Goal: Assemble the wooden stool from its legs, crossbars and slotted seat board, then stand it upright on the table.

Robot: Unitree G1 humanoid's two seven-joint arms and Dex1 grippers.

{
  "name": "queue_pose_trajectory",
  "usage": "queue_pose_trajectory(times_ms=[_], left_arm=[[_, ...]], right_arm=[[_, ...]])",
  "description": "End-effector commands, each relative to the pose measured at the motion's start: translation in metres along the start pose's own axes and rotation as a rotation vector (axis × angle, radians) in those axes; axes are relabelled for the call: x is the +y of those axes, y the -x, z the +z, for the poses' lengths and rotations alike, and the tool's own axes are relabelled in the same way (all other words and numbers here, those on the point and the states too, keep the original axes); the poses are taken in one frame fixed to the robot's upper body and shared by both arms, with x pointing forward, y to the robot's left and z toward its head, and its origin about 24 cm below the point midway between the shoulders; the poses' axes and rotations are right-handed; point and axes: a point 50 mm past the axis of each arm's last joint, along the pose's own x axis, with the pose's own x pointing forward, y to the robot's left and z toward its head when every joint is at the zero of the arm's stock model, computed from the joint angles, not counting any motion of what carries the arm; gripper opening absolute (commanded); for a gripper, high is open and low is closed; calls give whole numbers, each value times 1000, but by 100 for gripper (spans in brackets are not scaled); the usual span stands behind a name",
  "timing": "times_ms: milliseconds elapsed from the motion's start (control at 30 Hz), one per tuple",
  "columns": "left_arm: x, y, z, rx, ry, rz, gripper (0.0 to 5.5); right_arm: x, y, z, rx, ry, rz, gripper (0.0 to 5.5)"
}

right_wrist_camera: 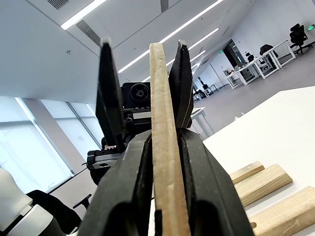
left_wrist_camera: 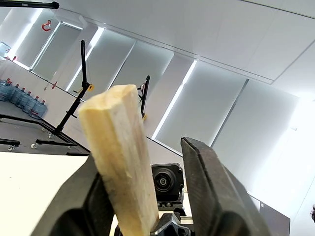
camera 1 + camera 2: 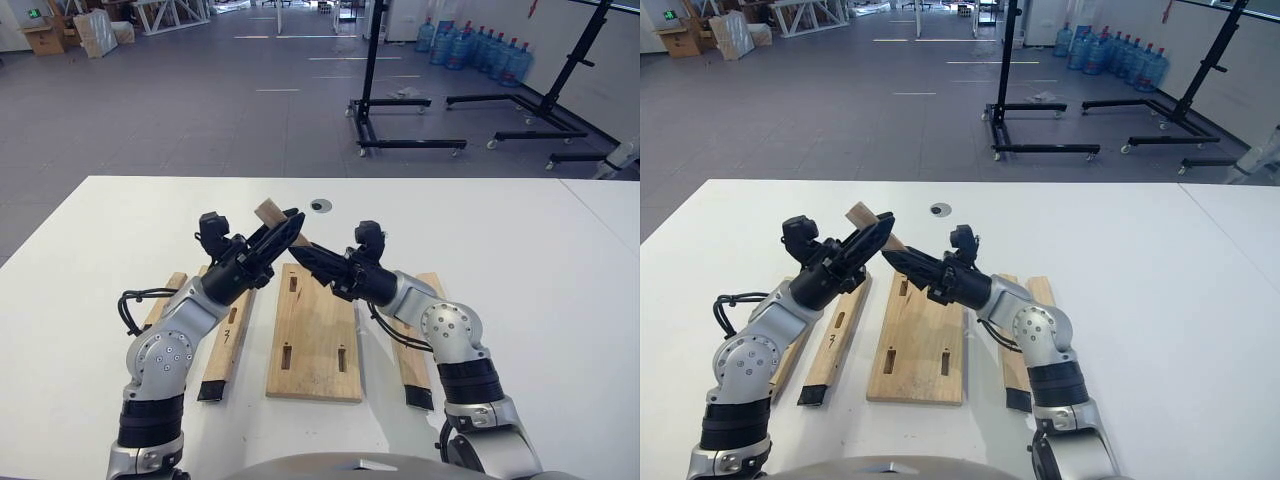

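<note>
Bright, even overhead light is washing the white tabletop (image 3: 520, 260); ceiling strips (image 1: 83, 14) and tall windows (image 2: 118, 64) are glaring palely in the wrist views, flattening shadows.

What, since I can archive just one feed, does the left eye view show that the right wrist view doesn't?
Left eye view adds: the slotted seat board lying flat, the left-side parts next to it, and the racks and water bottles on the floor beyond. Right wrist view adds: a close look at the wooden piece pinched in the right gripper, plus ceiling lights and desks. Both: that gripper, that piece, the white table and the right-side parts.
</note>
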Motion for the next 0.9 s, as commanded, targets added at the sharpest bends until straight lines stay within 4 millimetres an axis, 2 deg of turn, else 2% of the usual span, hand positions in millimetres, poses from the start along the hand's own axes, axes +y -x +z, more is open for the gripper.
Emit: queue_pose_trajectory(times_ms=[33, 233, 567, 667, 833, 900], left_arm=[[-4, -3, 2, -11, -5, -48, 124], [-3, -2, 2, -22, -1, -58, 58], [-5, -3, 0, -7, -25, -61, 52], [0, -3, 2, -19, -52, -22, 39], [10, 6, 18, -81, -102, 80, 39], [19, 16, 28, -131, -131, 168, 39]], right_arm=[[-6, 4, -1, 18, 18, -59, 62], [-7, 5, 0, 4, 3, -53, 62], [-11, 8, -3, -2, 41, -82, 62], [-10, 8, -4, 10, 44, -76, 148], [0, 13, -2, 22, 128, -62, 232], [6, 14, 3, 8, 186, -70, 236]])
